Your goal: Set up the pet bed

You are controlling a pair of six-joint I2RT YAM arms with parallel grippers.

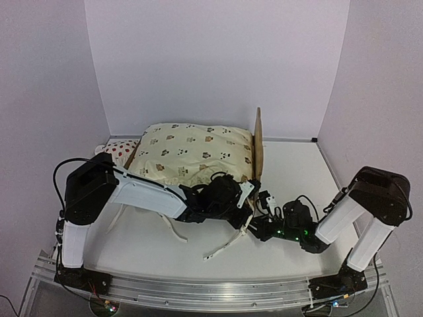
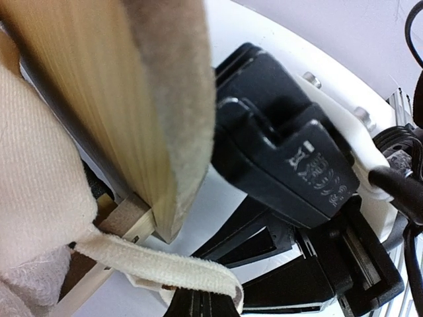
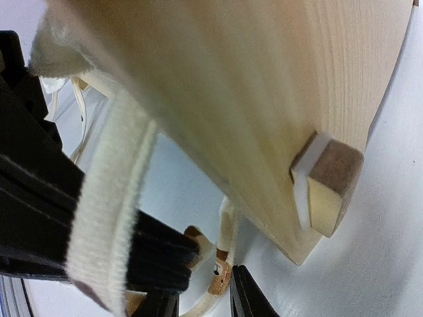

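Observation:
The pet bed (image 1: 258,142) stands at the back, its plywood headboard upright on the right, with the cream animal-print cover (image 1: 195,152) piled on it. In the left wrist view its plywood and grey felt edge (image 2: 165,112) fills the top left. My left gripper (image 1: 246,210) is at the bed's near right corner, shut with a cream cover strap (image 2: 165,274) draped over its fingertips (image 2: 192,305). My right gripper (image 3: 201,304) faces it under the plywood panel (image 3: 264,99). It is open, and a thin printed strap (image 3: 221,281) hangs between its fingers.
A white strawberry pillow (image 1: 119,148) lies left of the bed. Loose cream straps (image 1: 221,249) trail on the white table (image 1: 291,172) in front of the bed. The right arm's black wrist body (image 2: 297,165) is close beside my left gripper. Walls enclose the back and sides.

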